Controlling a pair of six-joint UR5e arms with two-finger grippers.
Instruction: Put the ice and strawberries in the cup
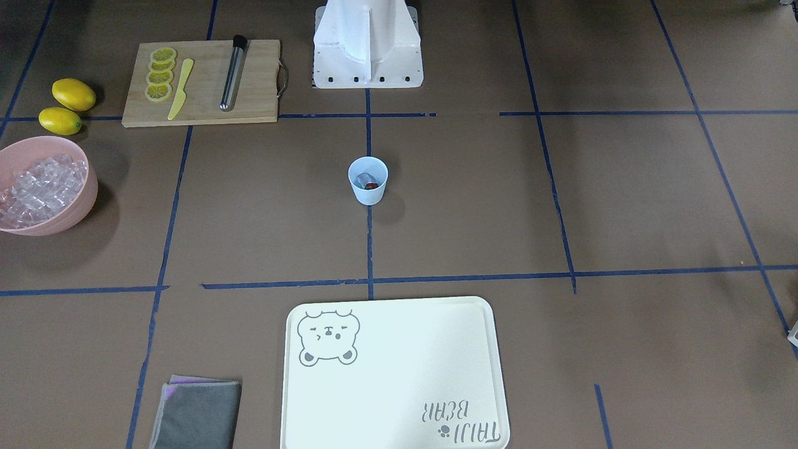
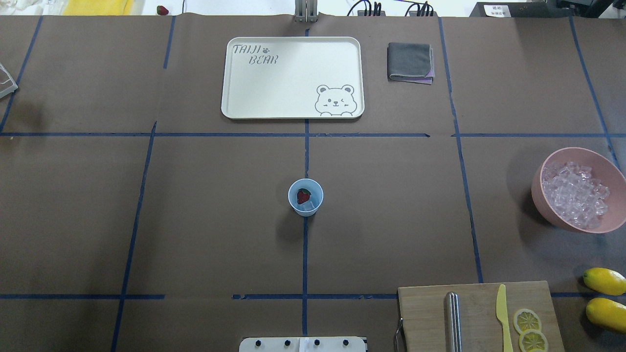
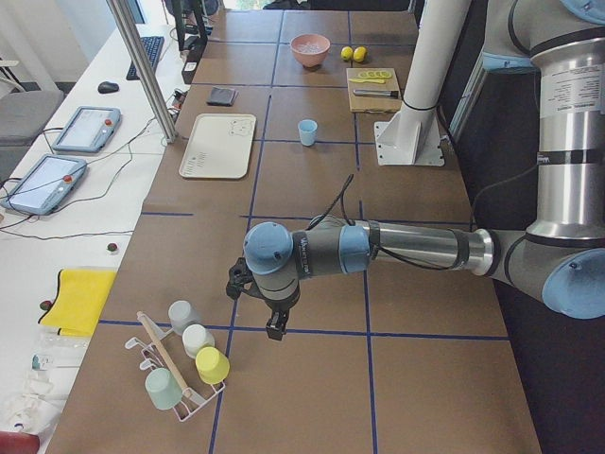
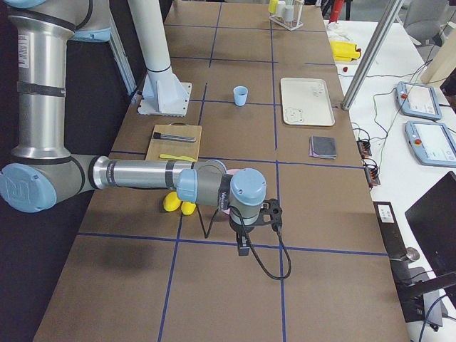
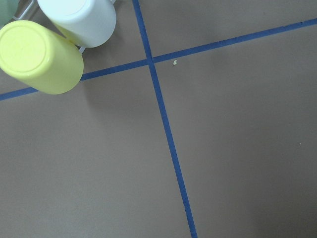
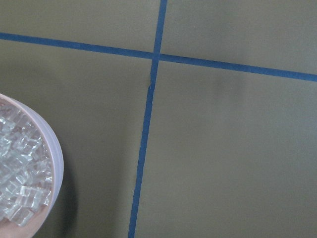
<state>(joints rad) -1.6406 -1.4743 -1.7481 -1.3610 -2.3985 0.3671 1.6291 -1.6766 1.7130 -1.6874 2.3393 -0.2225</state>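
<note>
The brown desk (image 2: 195, 220) is crossed by blue tape lines. The left arm (image 3: 406, 248) and right arm (image 4: 135, 174) reach low over its left and right ends, well apart from the cup; whether the left fingers (image 3: 274, 330) or right fingers (image 4: 243, 249) are spread or pressed together cannot be told (only the side views show them). A cream tray (image 2: 293, 73) lies far-middle, a pink bowl (image 2: 538, 195) of ice (image 2: 574, 195) at the right. The light blue cup (image 1: 368, 194) stands upright mid-desk on a tape line, holding a strawberry (image 2: 303, 196) with an ice cube (image 2: 308, 207) just beside it
</note>
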